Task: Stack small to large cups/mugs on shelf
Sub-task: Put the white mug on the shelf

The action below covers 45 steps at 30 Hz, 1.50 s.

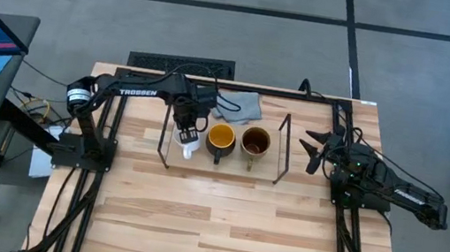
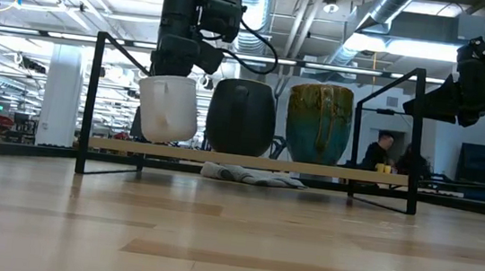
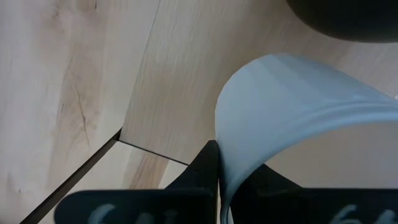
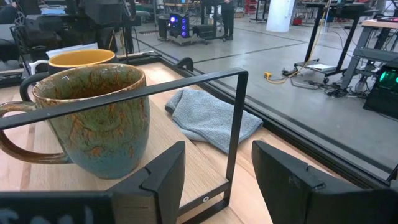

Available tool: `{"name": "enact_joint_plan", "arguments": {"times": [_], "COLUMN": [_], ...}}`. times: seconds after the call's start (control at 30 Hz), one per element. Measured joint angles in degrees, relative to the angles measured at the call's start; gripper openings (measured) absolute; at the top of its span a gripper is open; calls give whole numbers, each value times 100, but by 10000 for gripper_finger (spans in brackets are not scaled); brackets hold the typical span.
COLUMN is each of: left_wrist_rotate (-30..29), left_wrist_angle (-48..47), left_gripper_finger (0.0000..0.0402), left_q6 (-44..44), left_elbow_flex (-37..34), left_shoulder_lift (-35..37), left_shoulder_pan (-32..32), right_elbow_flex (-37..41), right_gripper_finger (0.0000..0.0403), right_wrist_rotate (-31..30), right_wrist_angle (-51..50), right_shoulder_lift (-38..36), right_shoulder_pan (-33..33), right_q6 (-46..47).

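Note:
The wire shelf [image 2: 249, 161] stands at the table's far middle. On its wooden base stand the dark mug with the yellow inside [image 1: 221, 136] in the middle and the brown mug [image 1: 256, 141] at the right end, both upright. My left gripper [image 1: 187, 132] comes down over the shelf's left end, shut on the small white mug [image 2: 168, 108]. My right gripper [image 1: 315, 148] is open and empty, just right of the shelf's right end frame [image 4: 236, 124], facing the brown mug [image 4: 93, 118]. My left gripper holds the white mug by its rim wall [image 3: 225, 163], one finger inside the mug and one outside. The fingers [image 3: 205, 168] come from above, pointing down. The mug hangs slightly tilted over the shelf's left end; whether its bottom [image 2: 166, 138] touches the base I cannot tell.
A grey cloth [image 1: 242, 103] lies behind the shelf near the table's far edge. The black metal frame [image 1: 240, 86] edges the table. The wide near half of the table [image 1: 219, 224] is bare wood.

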State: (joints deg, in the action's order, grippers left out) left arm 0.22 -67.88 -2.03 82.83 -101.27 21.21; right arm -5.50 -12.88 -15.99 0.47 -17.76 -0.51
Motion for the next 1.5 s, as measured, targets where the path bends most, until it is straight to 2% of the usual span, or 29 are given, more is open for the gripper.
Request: {"name": "enact_joint_plan", "arguments": {"times": [0.5,0.97,1.27,1.5], "left_wrist_rotate": [-61,-61,-98,-98], "left_wrist_angle": [-3,22,40,40], "left_gripper_finger": [0,1,25,28], "left_q6": [357,340,234,248], "left_elbow_flex": [-7,-7,-4,-4], "left_shoulder_lift": [-7,-7,-9,-9], "left_shoulder_pan": [-120,-123,-125,-131], "right_elbow_flex": [0,0,0,1], "right_gripper_finger": [210,210,210,210], "right_wrist_rotate": [0,0,0,-1], "right_wrist_angle": [-2,0,0,0], "right_shoulder_lift": [0,0,0,0], "right_shoulder_pan": [0,0,0,0], "right_q6": [0,-2,0,0]}}
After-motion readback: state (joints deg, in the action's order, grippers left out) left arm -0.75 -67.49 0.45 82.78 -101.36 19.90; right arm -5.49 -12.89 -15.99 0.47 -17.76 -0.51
